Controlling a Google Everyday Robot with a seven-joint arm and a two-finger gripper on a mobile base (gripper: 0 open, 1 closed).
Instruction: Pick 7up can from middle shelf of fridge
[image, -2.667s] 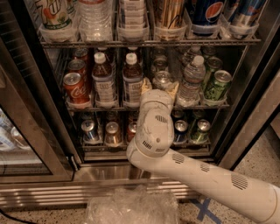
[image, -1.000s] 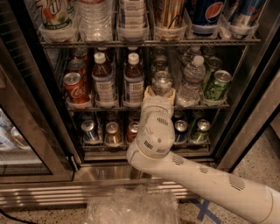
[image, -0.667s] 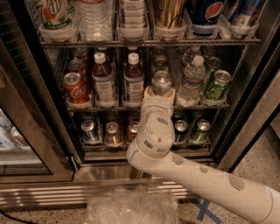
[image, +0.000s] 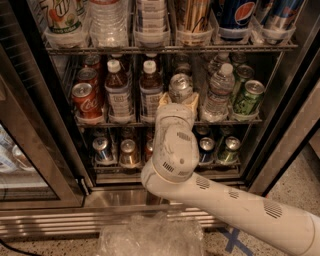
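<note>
The fridge stands open in front of me. The silver-grey 7up can is at the front of the middle shelf, between a white-capped brown bottle and a water bottle. My gripper reaches into the shelf. Its cream fingertips sit against both sides of the can's lower body. The can is held upright just off the rack. My wrist hides the can's lower half.
Red cola cans stand at the shelf's left and green cans at its right. The top rack holds Pepsi containers and bottles just above. The bottom rack holds small cans. Crumpled clear plastic lies on the floor.
The fingers have drawn in against the can's sides since the earliest frame. The arm and the can have moved up slightly over the last second.
</note>
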